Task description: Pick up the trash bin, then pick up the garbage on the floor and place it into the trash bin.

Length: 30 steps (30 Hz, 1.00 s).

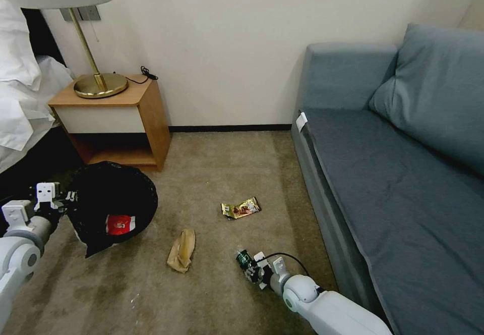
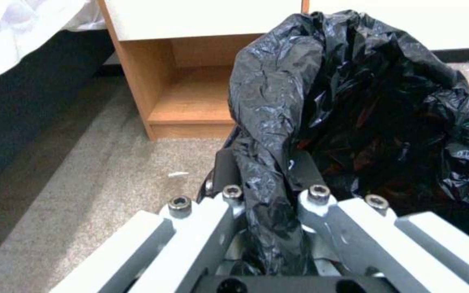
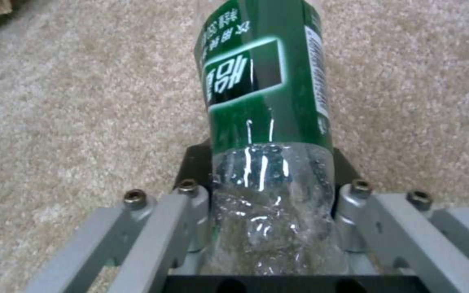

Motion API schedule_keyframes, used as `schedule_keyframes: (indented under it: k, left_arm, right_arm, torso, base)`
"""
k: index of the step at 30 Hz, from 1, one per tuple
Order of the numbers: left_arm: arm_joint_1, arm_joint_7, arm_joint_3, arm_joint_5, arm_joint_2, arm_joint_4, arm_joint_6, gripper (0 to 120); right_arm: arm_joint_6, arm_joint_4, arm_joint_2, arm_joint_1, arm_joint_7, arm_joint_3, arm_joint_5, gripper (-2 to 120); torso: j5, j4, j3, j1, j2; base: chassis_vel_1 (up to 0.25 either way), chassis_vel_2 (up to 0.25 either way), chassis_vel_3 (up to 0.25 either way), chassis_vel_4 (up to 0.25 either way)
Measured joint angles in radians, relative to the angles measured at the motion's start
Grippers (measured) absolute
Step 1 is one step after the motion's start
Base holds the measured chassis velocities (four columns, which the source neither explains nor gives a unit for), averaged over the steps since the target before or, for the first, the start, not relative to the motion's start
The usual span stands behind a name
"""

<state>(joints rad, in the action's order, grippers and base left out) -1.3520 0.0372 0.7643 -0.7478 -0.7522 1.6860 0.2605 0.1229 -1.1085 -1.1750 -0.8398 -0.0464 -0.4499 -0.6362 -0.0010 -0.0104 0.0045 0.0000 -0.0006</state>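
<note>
— Head view first: what was seen nearest?

— The bottle (image 1: 245, 259) was pinched at its clear crumpled end by the right gripper (image 1: 254, 269), low over the carpet at near right. A slip was judged possible, the thin plastic yielding.

— And farther off?

— The paper bag (image 1: 181, 250) and wrapper (image 1: 241, 208) were left lying. At left, the trash bin (image 1: 113, 204) was held by the left gripper (image 2: 270, 191), clamped on its black liner, which might tear or pull loose; the red packet (image 1: 120, 224) lay inside.
</note>
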Motion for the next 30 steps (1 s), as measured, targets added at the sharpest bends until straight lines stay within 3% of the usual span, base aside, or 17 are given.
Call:
schedule_keyframes:
  k: [6, 17, 30]
  left_arm:
    - [0.003, 0.000, -0.004, -0.001, 0.001, 0.000, 0.000, 4]
    - [0.030, 0.004, -0.042, -0.004, -0.006, 0.008, -0.006, 4]
    - [0.045, 0.005, -0.074, -0.006, -0.021, 0.019, -0.014, 4]
  right_arm:
    - [-0.007, 0.000, -0.002, 0.005, -0.001, 0.018, 0.001, 25]
    - [-0.023, -0.072, -0.040, 0.197, -0.002, 0.008, -0.066, 25]
    - [-0.029, -0.135, -0.097, 0.300, 0.037, -0.032, -0.111, 25]
  torso:
    - [-0.0003, -0.0002, 0.000, 0.000, 0.000]
    - [-0.0001, 0.0000, 0.000, 0.000, 0.000]
    - [-0.0001, 0.0001, 0.000, 0.000, 0.000]
  base:
    - [0.000, 0.000, 0.000, 0.000]
    - [0.000, 0.000, 0.000, 0.000]
    - [0.000, 0.000, 0.000, 0.000]
